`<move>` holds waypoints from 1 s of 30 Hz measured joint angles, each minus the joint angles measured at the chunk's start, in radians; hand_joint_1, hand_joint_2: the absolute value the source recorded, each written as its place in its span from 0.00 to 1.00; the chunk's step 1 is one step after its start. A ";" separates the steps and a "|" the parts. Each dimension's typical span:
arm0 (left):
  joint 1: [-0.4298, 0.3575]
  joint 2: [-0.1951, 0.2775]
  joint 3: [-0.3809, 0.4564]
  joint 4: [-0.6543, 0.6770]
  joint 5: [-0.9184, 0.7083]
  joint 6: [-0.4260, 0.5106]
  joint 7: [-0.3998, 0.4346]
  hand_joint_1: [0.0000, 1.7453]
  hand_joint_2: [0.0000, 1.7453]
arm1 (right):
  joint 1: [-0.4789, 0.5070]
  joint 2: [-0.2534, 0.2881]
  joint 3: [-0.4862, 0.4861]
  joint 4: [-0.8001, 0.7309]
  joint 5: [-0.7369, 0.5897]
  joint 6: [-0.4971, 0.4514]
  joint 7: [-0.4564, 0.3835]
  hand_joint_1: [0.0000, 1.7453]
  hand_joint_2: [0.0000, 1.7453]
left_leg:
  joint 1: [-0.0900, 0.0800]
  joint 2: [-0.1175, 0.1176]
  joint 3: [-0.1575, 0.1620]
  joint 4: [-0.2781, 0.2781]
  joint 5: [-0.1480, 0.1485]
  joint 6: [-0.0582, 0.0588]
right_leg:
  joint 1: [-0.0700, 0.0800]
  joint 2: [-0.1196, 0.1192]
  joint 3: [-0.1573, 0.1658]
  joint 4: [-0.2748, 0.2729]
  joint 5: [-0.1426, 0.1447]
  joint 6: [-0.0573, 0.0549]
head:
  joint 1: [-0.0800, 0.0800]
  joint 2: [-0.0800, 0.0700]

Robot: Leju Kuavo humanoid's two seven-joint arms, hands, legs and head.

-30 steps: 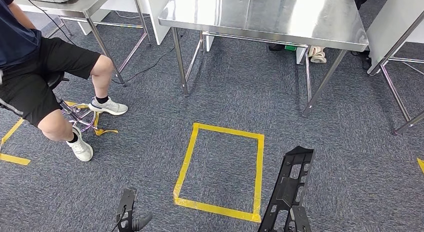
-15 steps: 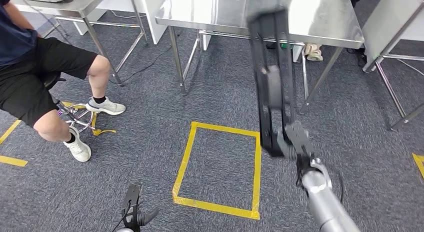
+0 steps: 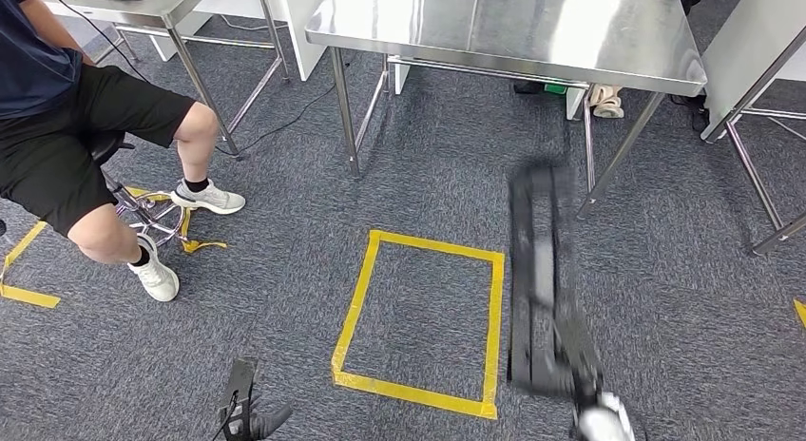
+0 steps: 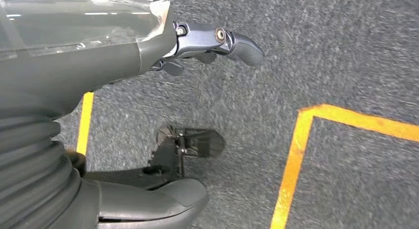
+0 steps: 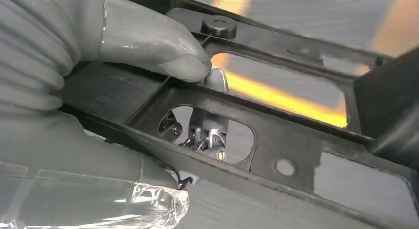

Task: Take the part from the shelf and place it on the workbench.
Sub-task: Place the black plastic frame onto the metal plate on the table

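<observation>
Right wrist view has the right hand (image 5: 123, 66) clamped on the part (image 5: 276, 135), a long black plastic frame with cut-outs: thumb pressed on one face, fingers (image 5: 212, 135) showing through an opening behind. From the head camera, that hand (image 3: 582, 384) sits at about five o'clock, the part (image 3: 535, 279) blurred and reaching up toward the steel worktop (image 3: 513, 28) at twelve o'clock. The left hand (image 4: 217, 41) hangs low at seven o'clock, fingers apart, holding nothing. I judge this the carry step: the part is off the shelf and not yet set down. Next calls for raising it over the worktop edge, then lowering it flat before letting go.
</observation>
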 joint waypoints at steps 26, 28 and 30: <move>0.009 0.017 -0.006 -0.013 -0.052 -0.006 0.014 0.00 1.00 | 0.110 0.081 -0.130 0.178 -0.023 0.051 -0.172 1.00 1.00 | -0.001 0.008 0.005 0.000 -0.001 -0.001 | 0.000 0.008 -0.005 0.000 0.000 -0.003 | 0.000 0.000; 0.005 0.013 -0.010 -0.013 -0.053 -0.006 0.013 0.00 1.00 | 0.095 0.084 -0.137 0.101 -0.018 0.058 -0.162 1.00 1.00 | -0.001 0.008 0.005 0.000 -0.001 -0.001 | 0.000 0.007 -0.006 0.000 0.000 -0.003 | 0.000 0.000; 0.005 0.011 -0.011 -0.013 -0.053 -0.007 0.013 0.00 1.00 | 0.096 0.086 -0.140 0.063 -0.019 0.058 -0.161 1.00 1.00 | -0.001 0.008 0.004 0.000 -0.001 -0.001 | 0.000 0.007 -0.002 0.000 0.000 -0.003 | 0.000 0.000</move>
